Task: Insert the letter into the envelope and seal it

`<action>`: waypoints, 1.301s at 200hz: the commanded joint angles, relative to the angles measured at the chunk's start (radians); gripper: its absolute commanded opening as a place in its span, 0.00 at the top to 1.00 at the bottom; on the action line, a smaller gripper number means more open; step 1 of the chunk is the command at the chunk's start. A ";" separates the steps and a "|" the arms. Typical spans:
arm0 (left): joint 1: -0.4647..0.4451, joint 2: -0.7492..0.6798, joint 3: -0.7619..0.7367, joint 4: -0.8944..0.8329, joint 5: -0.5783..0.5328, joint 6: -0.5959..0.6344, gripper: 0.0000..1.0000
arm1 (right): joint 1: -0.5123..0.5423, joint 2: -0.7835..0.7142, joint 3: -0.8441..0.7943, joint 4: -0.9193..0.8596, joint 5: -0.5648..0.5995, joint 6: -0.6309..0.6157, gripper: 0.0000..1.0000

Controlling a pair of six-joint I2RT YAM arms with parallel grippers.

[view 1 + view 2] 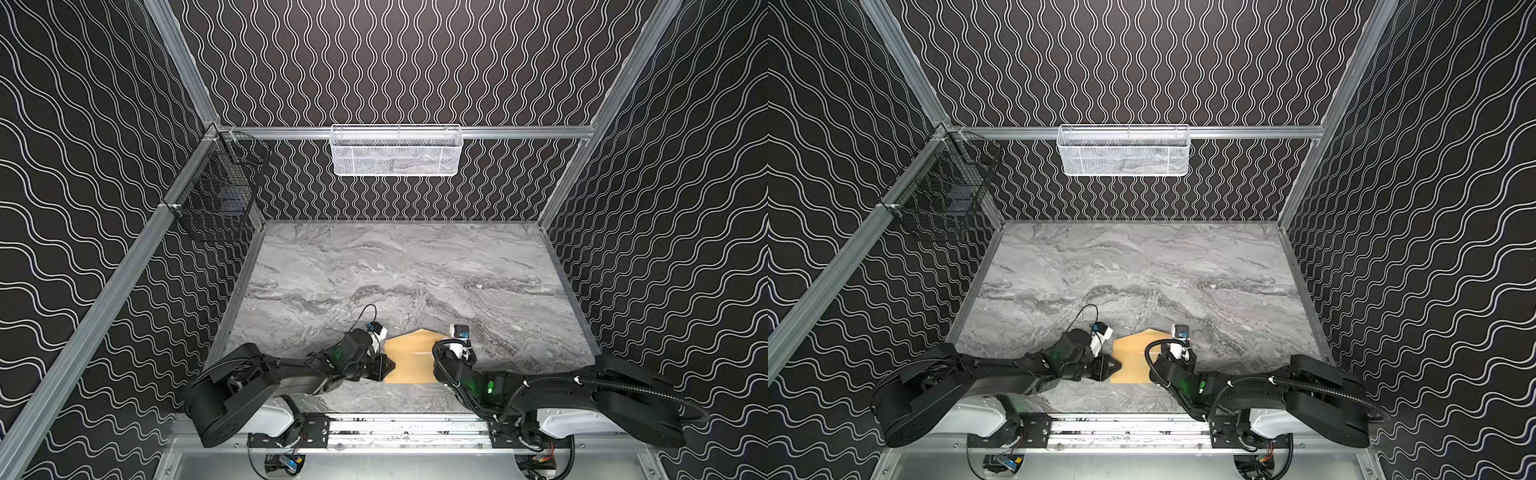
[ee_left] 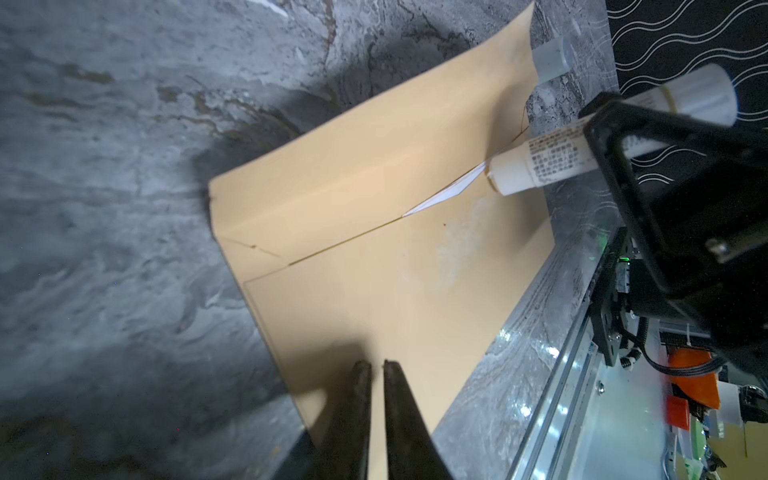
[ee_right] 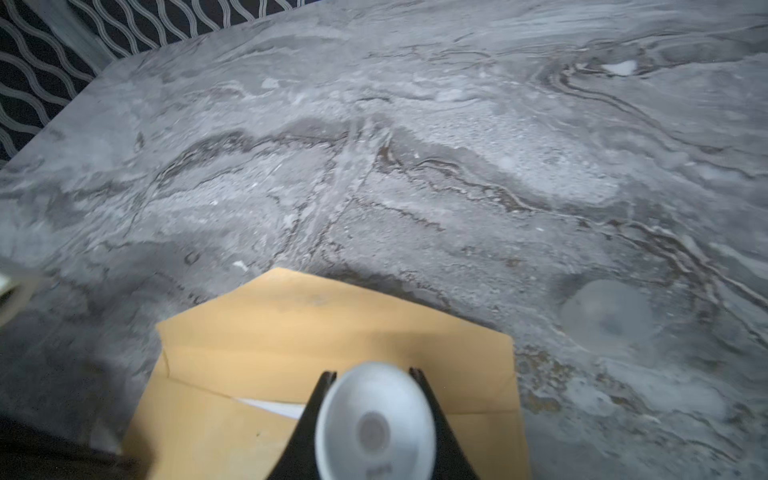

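The tan envelope (image 1: 409, 359) (image 1: 1131, 357) lies flat near the table's front middle, its pointed flap open and pointing away from the arms. A white sliver of the letter (image 2: 449, 195) (image 3: 274, 407) shows at the pocket's mouth; the rest is hidden inside. My right gripper (image 3: 372, 372) is shut on a white glue stick (image 2: 536, 166), whose tip touches the envelope beside that sliver. My left gripper (image 2: 377, 365) (image 1: 390, 368) hangs low over the envelope's left edge, shut to a thin slit with nothing between its fingers.
A translucent cap (image 3: 606, 316) (image 2: 552, 58) stands on the marble to the right of the flap. A white mesh basket (image 1: 397, 149) hangs on the back wall and a black wire basket (image 1: 220, 187) on the left wall. The metal front rail (image 1: 395, 428) runs just in front of the envelope.
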 commanded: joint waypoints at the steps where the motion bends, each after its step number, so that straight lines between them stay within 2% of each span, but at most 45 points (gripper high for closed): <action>1: 0.006 0.006 -0.008 -0.217 -0.070 -0.008 0.85 | -0.015 -0.011 -0.008 -0.329 0.084 0.161 1.00; 13: 0.006 0.004 -0.008 -0.222 -0.072 -0.008 0.85 | -0.014 -0.038 -0.004 -0.386 0.100 0.208 1.00; 23: 0.006 0.005 -0.006 -0.222 -0.073 -0.007 0.85 | -0.013 -0.074 -0.008 -0.389 0.105 0.199 1.00; 50: 0.007 0.022 -0.003 -0.217 -0.069 -0.008 0.86 | -0.015 -0.213 -0.017 -0.285 0.108 -0.015 1.00; 63: 0.007 0.021 -0.003 -0.217 -0.069 -0.008 0.86 | -0.015 -0.257 0.020 -0.303 0.102 -0.106 1.00; 75: 0.007 0.015 -0.004 -0.221 -0.072 -0.010 0.86 | -0.009 -0.265 0.049 -0.291 0.069 -0.201 1.00; 91: 0.010 0.011 -0.004 -0.221 -0.072 -0.011 0.86 | 0.026 -0.206 0.071 -0.247 0.038 -0.216 1.00; 112: 0.013 0.014 -0.010 -0.210 -0.067 -0.015 0.86 | 0.089 -0.055 0.131 -0.215 0.020 -0.189 1.00; 128: 0.015 0.015 -0.010 -0.210 -0.064 -0.014 0.86 | 0.143 0.054 0.195 -0.265 0.049 -0.141 1.00; 143: 0.019 0.016 -0.008 -0.212 -0.063 -0.014 0.86 | 0.154 0.096 0.212 -0.319 0.058 -0.068 1.00; 180: 0.030 0.006 -0.015 -0.214 -0.059 -0.019 0.86 | 0.141 0.086 0.124 -0.407 0.096 0.117 1.00; 206: 0.032 -0.014 -0.018 -0.221 -0.058 -0.018 0.86 | 0.112 0.093 0.102 -0.460 0.105 0.188 1.00; 235: 0.032 -0.029 -0.023 -0.232 -0.062 -0.024 0.86 | 0.054 0.073 0.092 -0.502 0.138 0.209 1.00; 260: 0.032 -0.024 -0.024 -0.229 -0.062 -0.027 0.87 | -0.024 0.022 0.060 -0.425 0.125 0.122 1.00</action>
